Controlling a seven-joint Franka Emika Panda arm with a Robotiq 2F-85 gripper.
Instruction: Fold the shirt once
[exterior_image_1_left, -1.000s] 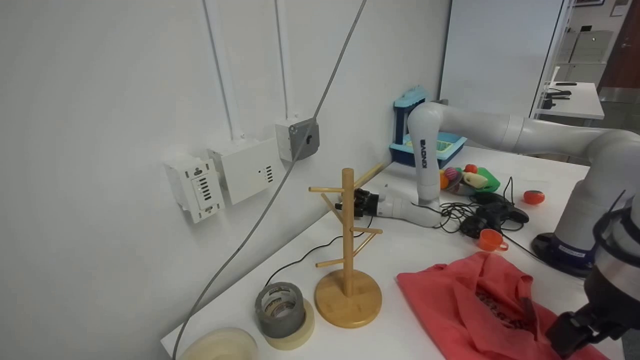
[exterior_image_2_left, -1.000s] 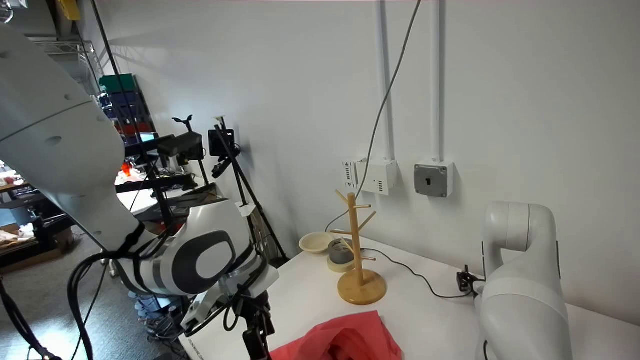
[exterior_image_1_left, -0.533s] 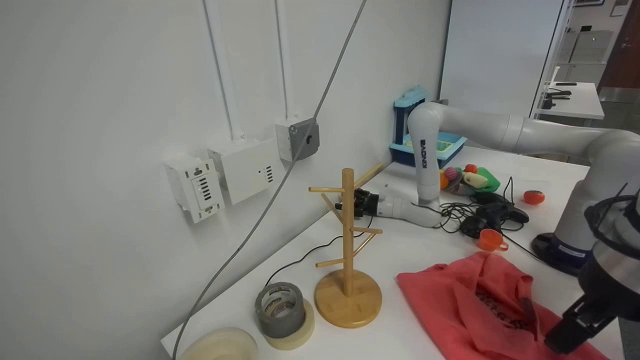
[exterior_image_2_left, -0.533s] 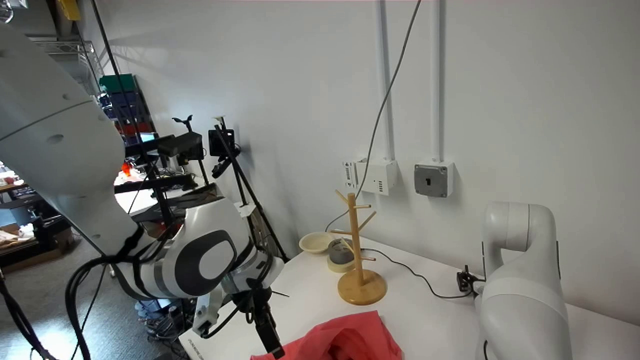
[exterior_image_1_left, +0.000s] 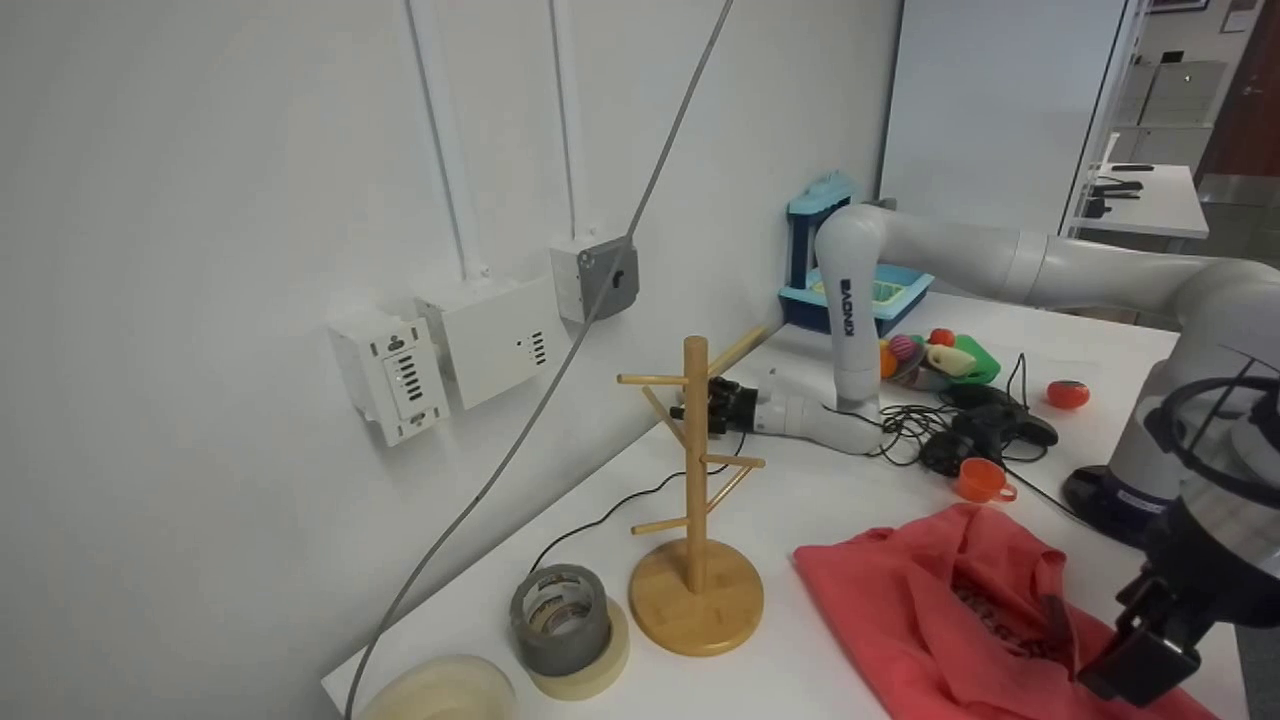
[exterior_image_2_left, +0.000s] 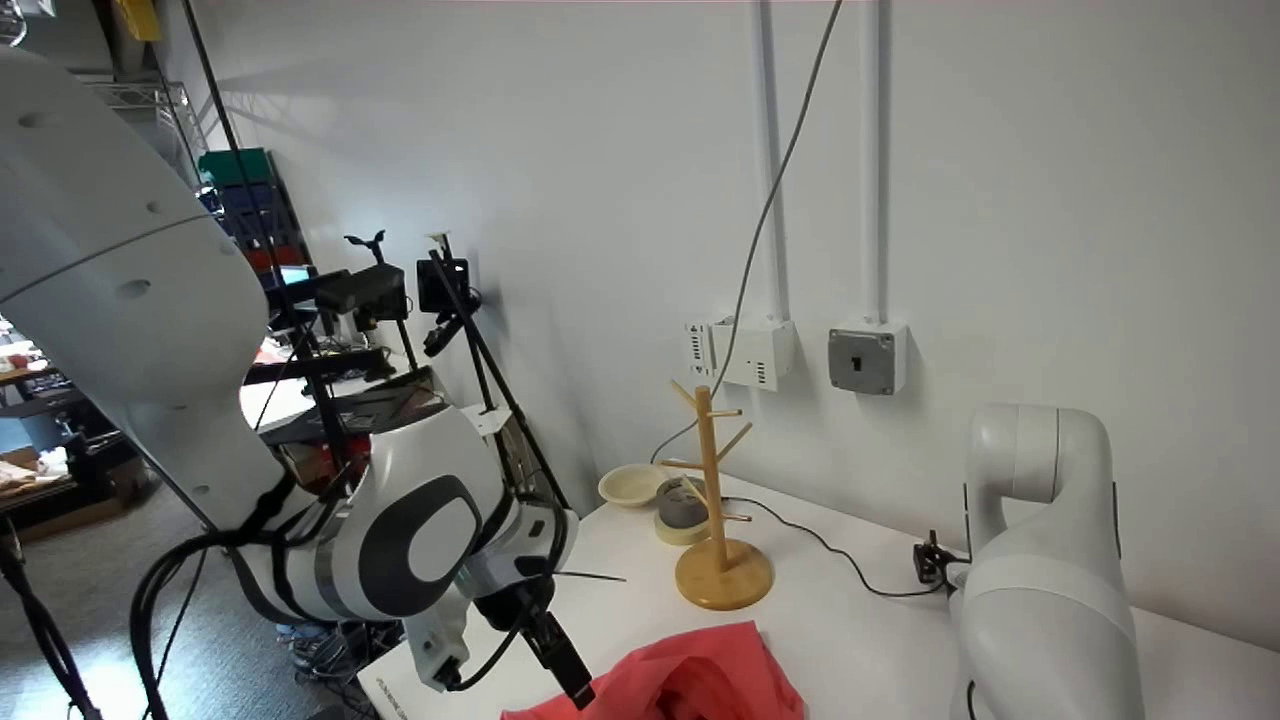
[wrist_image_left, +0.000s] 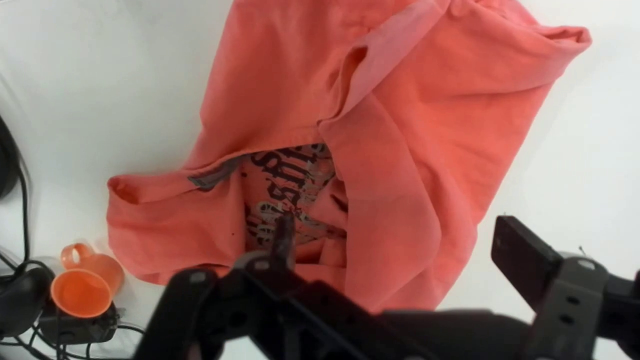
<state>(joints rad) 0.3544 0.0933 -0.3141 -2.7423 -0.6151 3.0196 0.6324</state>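
The shirt is a rumpled coral-red cloth with dark lettering in its neck opening. It lies on the white table in both exterior views (exterior_image_1_left: 880, 590) (exterior_image_2_left: 700, 670) and fills much of the wrist view (wrist_image_left: 460, 115). My gripper (wrist_image_left: 397, 237) is open, its two black fingers wide apart with nothing held. In the wrist view one finger overlaps the lettering and the other overlaps bare table beside the shirt's edge. In both exterior views the gripper (exterior_image_1_left: 1140, 660) (exterior_image_2_left: 578, 692) is at the shirt's near side, tilted. Whether a fingertip touches the cloth cannot be told.
A wooden peg stand (exterior_image_1_left: 697, 590) stands beside the shirt, with tape rolls (exterior_image_1_left: 560, 620) and a pale bowl (exterior_image_1_left: 440, 690) near it. An orange cup (exterior_image_1_left: 982, 480), black controllers (exterior_image_1_left: 985, 430) with cables and a second grey-white arm (exterior_image_1_left: 1160, 430) are on the other side.
The gripper has swung and turned a little, moving over the table toward the shirt; in an exterior view it has shifted right. The shirt has not visibly moved.
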